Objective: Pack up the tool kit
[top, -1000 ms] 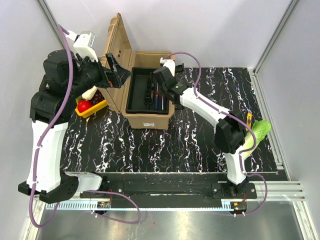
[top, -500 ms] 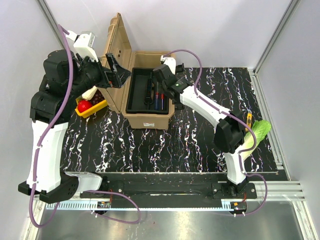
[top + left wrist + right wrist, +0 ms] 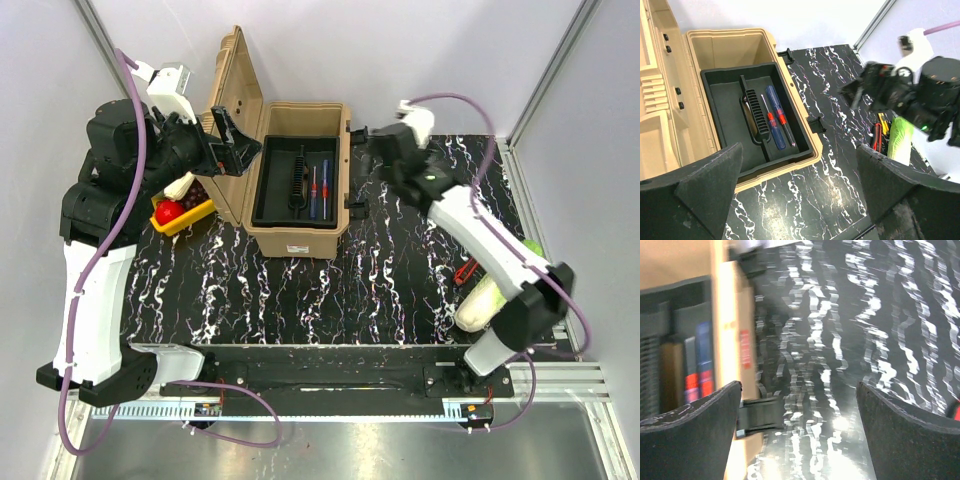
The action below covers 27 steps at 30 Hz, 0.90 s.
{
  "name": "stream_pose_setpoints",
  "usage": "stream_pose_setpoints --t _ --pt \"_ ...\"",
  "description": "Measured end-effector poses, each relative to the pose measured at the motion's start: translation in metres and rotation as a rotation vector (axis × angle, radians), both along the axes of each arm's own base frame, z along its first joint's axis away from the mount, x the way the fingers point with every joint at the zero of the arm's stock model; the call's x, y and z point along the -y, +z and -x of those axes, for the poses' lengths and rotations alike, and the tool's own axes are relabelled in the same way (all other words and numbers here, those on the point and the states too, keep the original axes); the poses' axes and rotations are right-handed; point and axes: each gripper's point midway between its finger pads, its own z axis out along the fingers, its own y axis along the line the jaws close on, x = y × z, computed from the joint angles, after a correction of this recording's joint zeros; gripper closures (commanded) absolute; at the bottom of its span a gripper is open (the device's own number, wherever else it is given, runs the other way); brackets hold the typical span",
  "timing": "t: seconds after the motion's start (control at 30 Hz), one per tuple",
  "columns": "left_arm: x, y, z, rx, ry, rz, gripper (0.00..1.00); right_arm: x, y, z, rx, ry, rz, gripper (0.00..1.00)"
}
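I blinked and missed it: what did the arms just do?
The right gripper opened, lifted out of the toolbox and swung away to the right, empty. Two screwdrivers lie in its black tray. The left gripper, open by the lid, and the toolbox did not move.

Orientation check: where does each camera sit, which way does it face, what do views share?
Top external: overhead behind the bases, looking down on the open toolbox; left arm and right arm show.
Left wrist: left of the toolbox, looking down into its tray; left gripper and right arm show.
Right wrist: right of the toolbox, facing the table and toolbox side, blurred; right gripper shows.
Shared: all see the screwdrivers.
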Motion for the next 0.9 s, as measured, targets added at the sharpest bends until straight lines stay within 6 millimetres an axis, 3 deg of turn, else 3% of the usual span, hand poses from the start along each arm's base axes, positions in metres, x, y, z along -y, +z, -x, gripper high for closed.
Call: stream_pose_setpoints --t 0.07,0.13,0.23,0.3,0.43,0.57,0.9 --pt "0.0 0.0 0.0 0.0 0.0 0.0 0.01 0.047 -0.004 0.004 -0.016 -0.096 -0.034 0.01" --pt "0.0 0.0 0.0 0.0 0.0 0.0 0.01 0.107 -0.024 0.008 -0.057 -0.233 -0.077 0.01" --pt "0.0 0.0 0.0 0.0 -0.001 0.001 0.01 0.184 -0.071 0.026 -0.164 -0.437 -0.105 0.01" --pt "0.001 0.0 0.001 -0.001 -0.005 0.001 0.01 0.213 -0.106 0.044 -0.256 -0.534 -0.116 0.01" --pt "0.002 0.0 0.001 -0.001 -0.013 0.003 0.01 0.237 -0.157 0.08 -0.404 -0.65 -0.139 0.02" --pt "0.002 0.0 0.002 -0.002 -0.015 0.004 0.01 0.25 -0.184 0.102 -0.485 -0.738 -0.178 0.02" --pt "0.002 0.0 0.001 -0.001 -0.015 0.003 0.01 0.263 -0.234 0.109 -0.598 -0.807 -0.246 0.09"
